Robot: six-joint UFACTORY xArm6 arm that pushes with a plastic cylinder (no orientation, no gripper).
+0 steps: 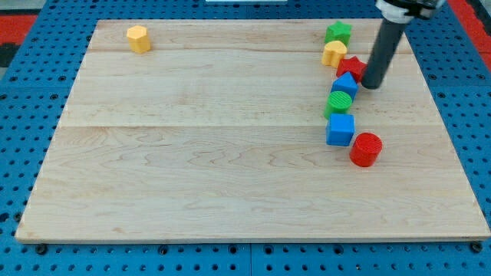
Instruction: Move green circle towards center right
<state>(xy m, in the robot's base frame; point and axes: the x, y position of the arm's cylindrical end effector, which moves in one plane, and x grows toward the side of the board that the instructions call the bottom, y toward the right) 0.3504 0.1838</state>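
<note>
Green circle sat wedged in a crowded column at the board's right: blue block touching above it, blue cube touching below. My tip, a bare rod holding nothing, stood up-right of the circle. Likely light, rigid, slides easily; push its right side, may drag the 2 blues.

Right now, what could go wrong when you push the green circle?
My tip sits right of the red star and upper blue block, not the green circle. Pushing from here would likely hit them first. The circle also touches the blue cube below, which could get dragged along.
</note>
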